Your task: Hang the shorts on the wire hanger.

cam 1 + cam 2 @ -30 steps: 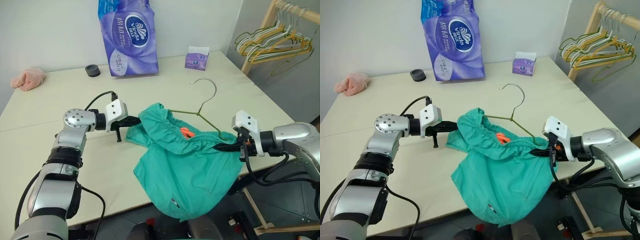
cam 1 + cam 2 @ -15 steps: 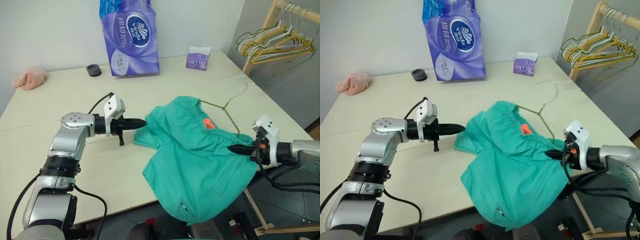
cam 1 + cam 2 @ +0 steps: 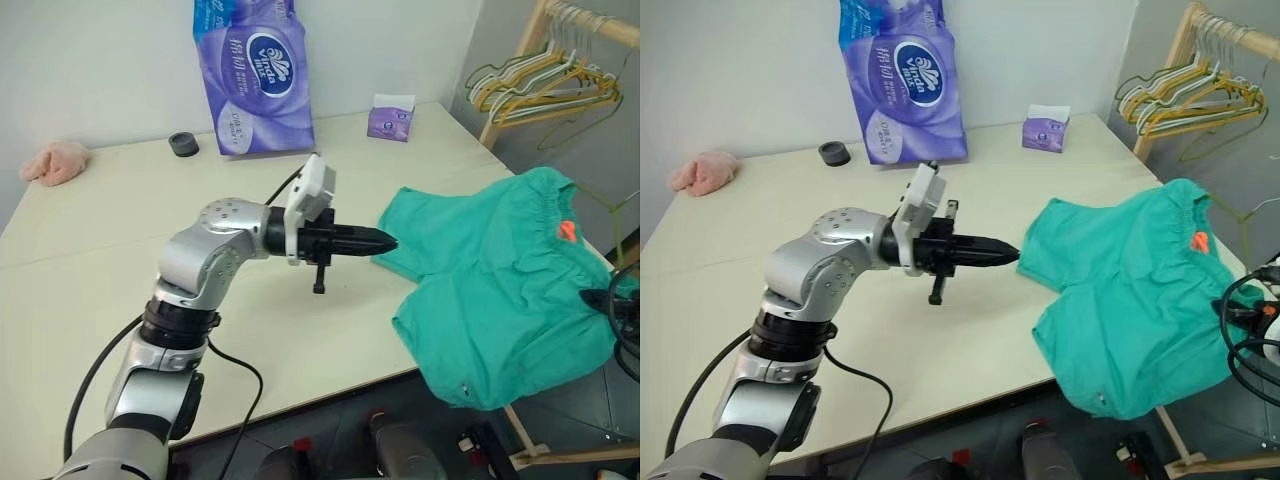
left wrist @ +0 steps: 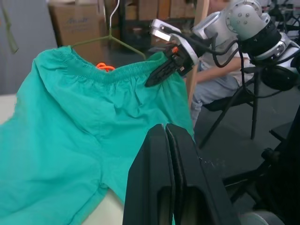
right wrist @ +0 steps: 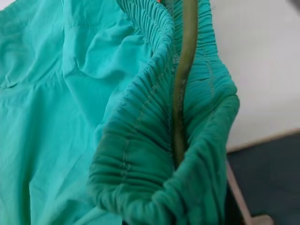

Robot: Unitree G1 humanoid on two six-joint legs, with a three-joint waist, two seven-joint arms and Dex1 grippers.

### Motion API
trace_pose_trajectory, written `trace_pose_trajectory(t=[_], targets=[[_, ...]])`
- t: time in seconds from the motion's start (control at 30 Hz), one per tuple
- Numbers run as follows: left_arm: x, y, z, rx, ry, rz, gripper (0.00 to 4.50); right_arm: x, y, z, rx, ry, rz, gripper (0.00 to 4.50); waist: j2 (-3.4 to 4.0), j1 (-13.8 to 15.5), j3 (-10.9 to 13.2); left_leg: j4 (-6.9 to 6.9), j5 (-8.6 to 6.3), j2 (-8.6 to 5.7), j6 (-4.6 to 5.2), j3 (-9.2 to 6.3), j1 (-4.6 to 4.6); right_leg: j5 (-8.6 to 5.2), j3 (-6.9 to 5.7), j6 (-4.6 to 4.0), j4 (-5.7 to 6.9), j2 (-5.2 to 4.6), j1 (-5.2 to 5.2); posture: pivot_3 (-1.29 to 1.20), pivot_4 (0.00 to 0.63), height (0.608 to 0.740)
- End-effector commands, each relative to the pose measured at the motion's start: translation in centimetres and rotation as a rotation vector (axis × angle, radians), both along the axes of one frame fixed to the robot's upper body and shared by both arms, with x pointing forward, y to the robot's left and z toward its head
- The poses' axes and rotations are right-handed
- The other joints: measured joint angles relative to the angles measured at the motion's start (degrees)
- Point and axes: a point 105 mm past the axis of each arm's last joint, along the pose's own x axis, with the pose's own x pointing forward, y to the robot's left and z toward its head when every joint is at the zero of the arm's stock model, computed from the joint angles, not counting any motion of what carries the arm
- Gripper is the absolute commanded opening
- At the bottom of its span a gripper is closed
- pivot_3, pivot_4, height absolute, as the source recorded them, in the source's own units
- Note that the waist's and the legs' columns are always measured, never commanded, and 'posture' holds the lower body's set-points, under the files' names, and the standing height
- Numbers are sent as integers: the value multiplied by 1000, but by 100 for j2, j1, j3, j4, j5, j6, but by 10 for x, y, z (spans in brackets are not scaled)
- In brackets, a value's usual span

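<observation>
The teal shorts (image 3: pixel 490 290) lie spread at the table's right edge, with one leg on the table and the rest partly over the side. Their orange tab (image 3: pixel 566 231) sits by the gathered waistband. The olive wire hanger (image 4: pixel 126 46) runs inside the waistband, and its wire (image 5: pixel 180 79) lies in the fold. My right gripper (image 4: pixel 151 82) is shut on the waistband beyond the table edge. My left gripper (image 3: pixel 390 241) is shut and points right. Its tip is at the near leg's edge, and no cloth shows between the fingers (image 4: pixel 159 154).
A purple tissue pack (image 3: pixel 255 75), a small tissue box (image 3: pixel 390 118), a black round cap (image 3: pixel 182 143) and a pink cloth lump (image 3: pixel 55 160) stand along the table's back. A wooden rack of hangers (image 3: pixel 545 85) is at the right. A seated person (image 4: pixel 213 82) is beyond my right arm.
My right gripper has dragged the shorts and hanger to the right, partly over the table edge. My left gripper has followed to the right and risen.
</observation>
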Motion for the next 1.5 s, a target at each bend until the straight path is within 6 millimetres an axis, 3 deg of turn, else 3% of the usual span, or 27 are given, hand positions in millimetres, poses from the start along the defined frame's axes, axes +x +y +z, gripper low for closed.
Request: trace_pose_trajectory(t=[0.03, 0.2, 0.33, 0.6, 0.8, 1.1, 1.33, 1.5], targets=[[6, -12, 13, -8, -144, 18, 817, 1, -15, 35, -111, -104, -70, 0, 18, -53, 19, -5, -1, 0, 2, 8, 0, -1, 7, 1, -3, 2, 4, -434, 177, 740], [-2, -27, 30, -50, -175, -38, 2367, 6, -23, 60, -131, -159, -133, 0, 37, -206, 104, -7, -10, 3, 16, 29, 3, -7, 24, 11, -13, 4, 10, -435, 185, 740], [-1, -38, 46, -82, -239, -36, 3560, 10, -46, 83, -106, -213, -251, 0, 34, -315, 146, -8, -14, 3, 24, 38, 4, -11, 31, 18, -15, 4, 10, -433, 191, 740], [0, -56, 65, -118, -308, -50, 3560, 15, -84, 113, 31, -262, -460, 0, 47, -360, 214, -9, -17, -2, 29, 56, 6, -11, 47, 19, -21, -3, 10, -433, 206, 740], [-3, -69, 69, -112, -291, -108, 3560, 16, -101, 109, 155, -183, -546, 0, 48, -403, 312, -13, -18, -2, 30, 70, 12, -12, 63, 20, -21, -1, 10, -441, 216, 740], [-10, -85, 79, -126, -289, -194, 3560, 14, -100, 91, 252, -78, -576, 0, 44, -464, 354, -13, -20, -4, 31, 101, 13, -7, 99, 41, -33, -1, 7, -441, 214, 740], [-17, -89, 82, -119, -248, -278, 3560, 18, -93, 102, 278, -166, -549, 0, 47, -522, 354, -16, -21, -4, 34, 122, 5, 12, 122, 74, -79, 0, 7, -459, 212, 740], [-17, -91, 82, -117, -249, -290, 3579, 19, -90, 104, 288, -214, -551, 1372, 47, -590, 354, -15, -26, -5, 43, 139, 5, 20, 143, 90, -91, 0, 7, -467, 209, 740]])
